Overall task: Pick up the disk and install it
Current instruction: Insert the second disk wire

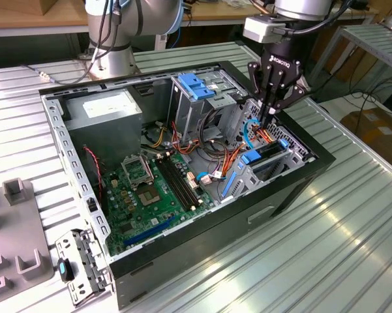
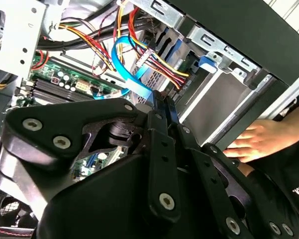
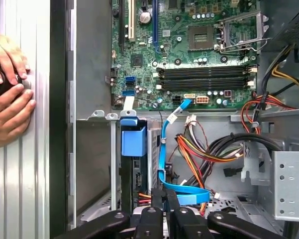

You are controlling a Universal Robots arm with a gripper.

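The disk, dark with bright blue side rails, lies in the drive bay at the open computer case's side, toward the exterior view's right. In the first wrist view its blue rail tab stands over the dark body. My gripper hangs just above the bay's rear, its fingers pressed together and shut. The fingertips sit against the end of a thin blue cable and a bundle of coloured wires. I cannot tell whether anything is pinched between them.
A person's hands rest on the table beside the case wall and also appear as a hand in the second wrist view. Inside the case are the motherboard, a light-blue latch plate and a power supply. Grey fixtures sit at the exterior view's left.
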